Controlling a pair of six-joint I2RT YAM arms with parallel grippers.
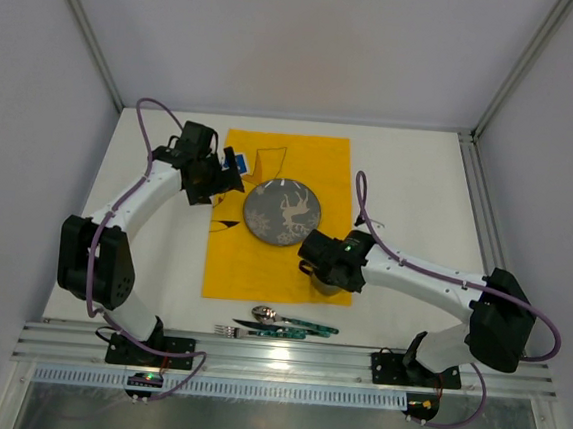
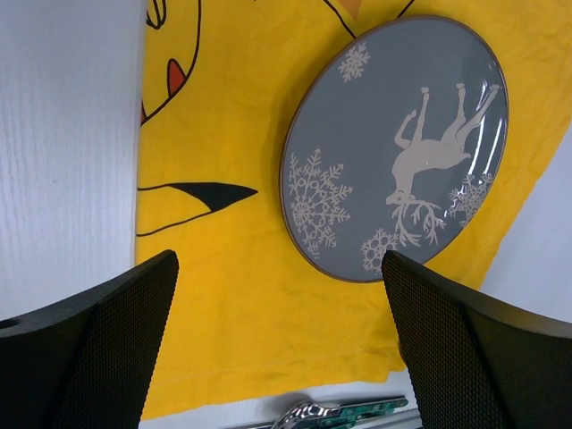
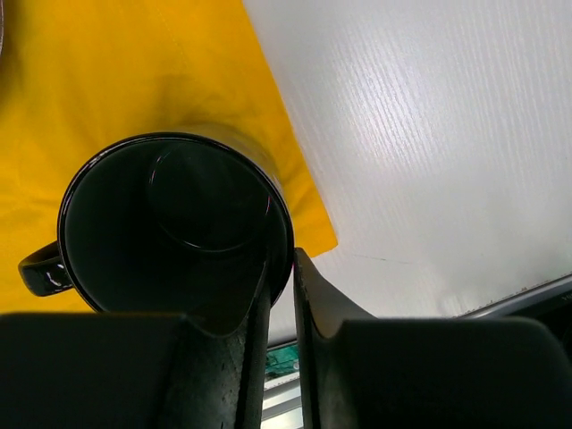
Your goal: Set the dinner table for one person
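Right up against your right wrist lens, the right gripper [image 3: 281, 286] pinches the wall of the black mug [image 3: 170, 223], one finger inside, one outside, over the near right corner of the yellow cloth [image 1: 252, 262]. Your left gripper [image 1: 214, 180] hangs spread wide and empty, just beside the reindeer plate [image 1: 282, 212] on that cloth. The cutlery [image 1: 282, 325] lies off the cloth by the near edge; I'd say that's what's left. The dinner table [image 1: 419, 186] is matte white, boxed in by pale walls.
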